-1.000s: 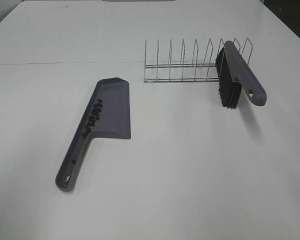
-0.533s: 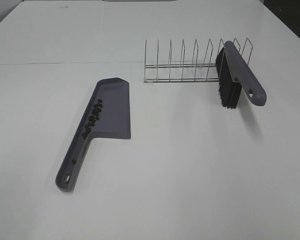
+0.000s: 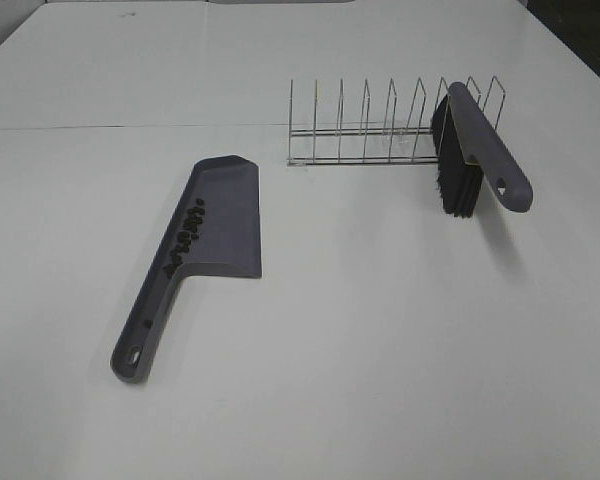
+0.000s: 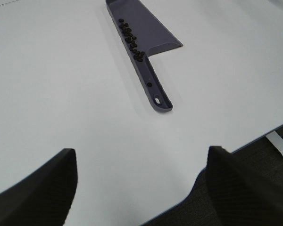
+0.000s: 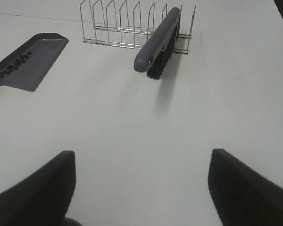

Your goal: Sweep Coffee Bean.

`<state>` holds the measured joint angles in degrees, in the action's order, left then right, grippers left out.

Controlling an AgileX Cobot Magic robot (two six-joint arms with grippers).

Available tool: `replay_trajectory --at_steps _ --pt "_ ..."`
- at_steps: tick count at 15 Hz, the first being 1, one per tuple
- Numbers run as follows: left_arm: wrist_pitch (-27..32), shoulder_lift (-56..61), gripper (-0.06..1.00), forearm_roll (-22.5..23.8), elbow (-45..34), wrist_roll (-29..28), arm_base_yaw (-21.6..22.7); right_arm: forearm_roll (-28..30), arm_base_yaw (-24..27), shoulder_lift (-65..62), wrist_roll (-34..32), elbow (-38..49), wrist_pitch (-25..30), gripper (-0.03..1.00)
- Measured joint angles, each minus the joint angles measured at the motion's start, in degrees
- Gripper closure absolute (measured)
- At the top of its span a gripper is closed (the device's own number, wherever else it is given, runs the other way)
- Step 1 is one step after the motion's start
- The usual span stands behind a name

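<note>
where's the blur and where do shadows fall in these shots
Exterior high view: even, soft light; the brush on the wire rack casts a faint shadow on the table. Both wrist views: the near fingers are dark and blurred, while the dustpan and coffee beans stay fairly sharp.

A laboratory-style test bench: a plain white table (image 3: 380,350) bears only staged props, namely a grey dustpan (image 3: 215,225), a wire rack (image 3: 365,130) and a brush (image 3: 480,150). Past the table edge, the left wrist view shows dark carpeted floor (image 4: 254,188).
</note>
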<state>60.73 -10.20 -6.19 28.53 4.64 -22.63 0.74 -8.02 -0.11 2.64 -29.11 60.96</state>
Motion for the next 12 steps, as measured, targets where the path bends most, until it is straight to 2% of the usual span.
replay_trajectory --at_steps 12 --pt "0.00 0.00 0.25 -0.06 0.00 2.41 0.00 -1.03 0.00 0.11 1.43 0.00 -0.11 0.31"
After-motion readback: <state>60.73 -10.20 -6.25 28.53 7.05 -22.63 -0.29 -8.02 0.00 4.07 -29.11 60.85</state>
